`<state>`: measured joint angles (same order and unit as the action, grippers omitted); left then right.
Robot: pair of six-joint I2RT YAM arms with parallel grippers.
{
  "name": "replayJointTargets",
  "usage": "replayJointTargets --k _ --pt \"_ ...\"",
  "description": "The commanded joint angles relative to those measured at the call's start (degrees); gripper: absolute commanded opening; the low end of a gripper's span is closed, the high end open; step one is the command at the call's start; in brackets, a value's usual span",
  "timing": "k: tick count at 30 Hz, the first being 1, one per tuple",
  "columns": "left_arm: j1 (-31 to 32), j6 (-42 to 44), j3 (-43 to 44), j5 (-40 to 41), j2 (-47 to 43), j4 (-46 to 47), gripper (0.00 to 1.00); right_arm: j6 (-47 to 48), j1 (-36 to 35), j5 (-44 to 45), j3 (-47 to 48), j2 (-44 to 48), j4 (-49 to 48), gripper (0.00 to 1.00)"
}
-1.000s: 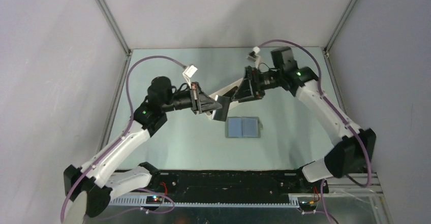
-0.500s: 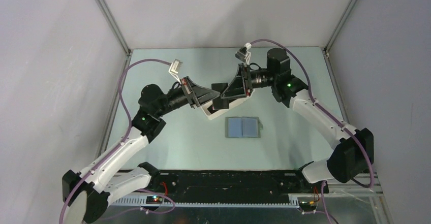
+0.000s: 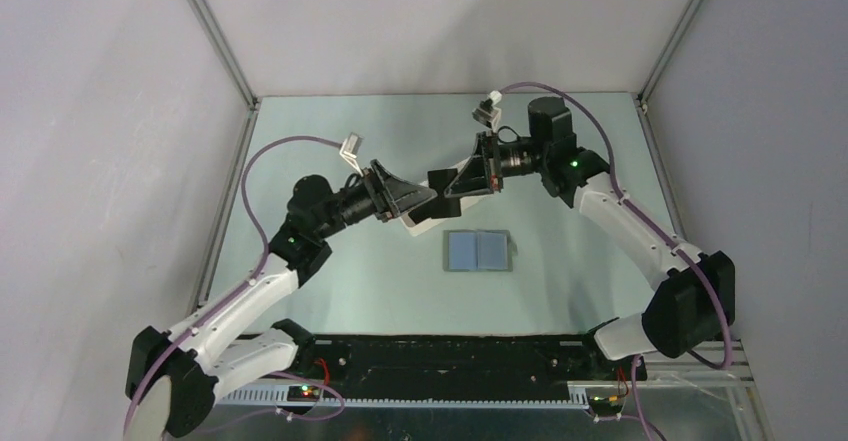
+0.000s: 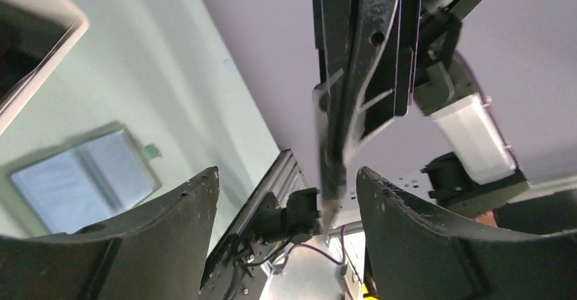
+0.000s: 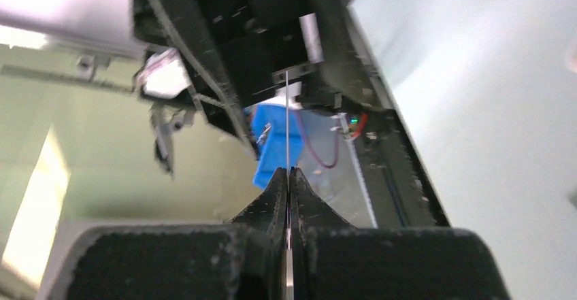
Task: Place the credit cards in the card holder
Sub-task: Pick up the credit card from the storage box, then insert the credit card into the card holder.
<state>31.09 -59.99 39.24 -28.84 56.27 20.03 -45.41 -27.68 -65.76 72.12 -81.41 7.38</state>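
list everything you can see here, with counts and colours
credit card: one, dark, edge-on in the air between the two grippers
card holder: one, lying open with its blue-grey inside up, on the table near the grippers
tray: one, white, on the table below the grippers, mostly hidden by them
table: one, pale green
left gripper: one, black, open, fingers either side of the card without touching it
right gripper: one, black, shut on the card
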Motion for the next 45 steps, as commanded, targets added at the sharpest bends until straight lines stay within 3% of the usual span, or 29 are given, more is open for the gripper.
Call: replayJointTargets --k 1,6,8,16,24,30,36,39,45 --pt "0.93 1.02 -1.35 5.89 1.24 -6.73 0.76 17.74 5.68 10.39 -0.4 -0.96 24.04 0.0" --pt "3.44 6.6 1.79 15.87 7.22 -24.72 0.69 21.91 9.8 12.99 -7.11 -3.75 27.53 0.0" --pt "4.49 7.31 2.22 16.45 11.07 -26.68 0.64 22.38 10.22 13.89 -8.87 -5.62 27.4 0.0" --pt "9.92 10.18 5.94 17.23 28.53 -26.82 0.52 26.76 10.57 21.57 -12.19 -14.82 29.44 0.0" --pt "11.58 12.26 11.25 18.93 38.81 -25.88 0.45 21.79 12.45 26.2 -15.73 -14.19 17.41 0.0" --pt "11.68 12.79 13.43 18.01 43.81 -25.59 0.39 19.02 14.27 23.57 -17.14 -15.99 11.18 0.0" --pt "11.87 11.88 14.13 17.04 46.84 -25.2 0.27 18.5 15.79 20.28 -15.99 -17.81 9.76 0.0" --pt "12.05 12.14 14.7 16.72 47.92 -25.42 0.2 19.69 15.87 21.65 -15.95 -17.52 9.69 0.0" --pt "12.42 11.86 14.22 16.22 48.56 -25.58 0.18 19.22 15.52 25.98 -19.18 -17.12 1.94 0.0"
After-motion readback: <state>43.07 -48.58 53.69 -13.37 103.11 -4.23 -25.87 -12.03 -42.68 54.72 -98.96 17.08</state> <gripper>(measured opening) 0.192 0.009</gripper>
